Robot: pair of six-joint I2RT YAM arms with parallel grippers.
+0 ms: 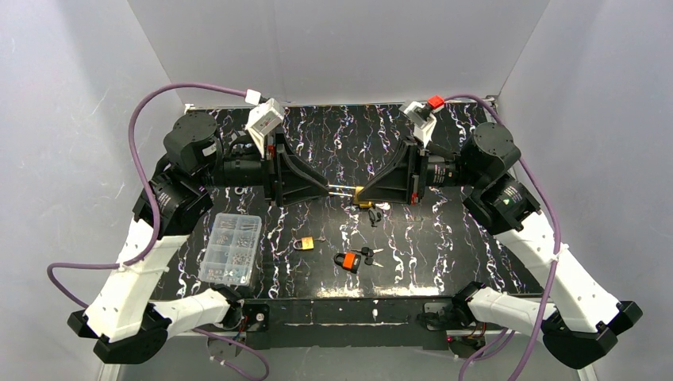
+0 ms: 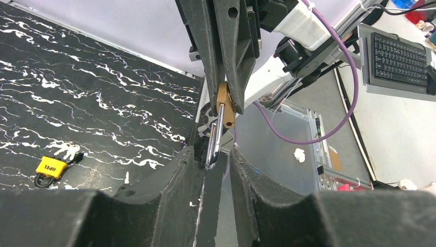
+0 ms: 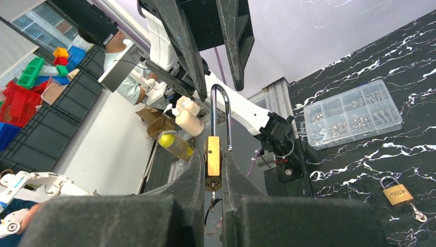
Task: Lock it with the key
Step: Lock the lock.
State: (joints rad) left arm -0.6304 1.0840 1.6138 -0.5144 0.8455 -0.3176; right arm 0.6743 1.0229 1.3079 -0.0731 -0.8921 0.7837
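The left arm (image 1: 147, 242) rises from its base at 7 o'clock and the right arm (image 1: 555, 254) from 5 o'clock. Their elbows fold out toward 9 and 3, and their forearms turn inward and level. The left gripper (image 1: 328, 189) points to 3 o'clock with its jaws a little parted. The right gripper (image 1: 363, 193) points to 9 o'clock, nearly tip to tip with it, jaws clamped on the padlock (image 3: 213, 157).
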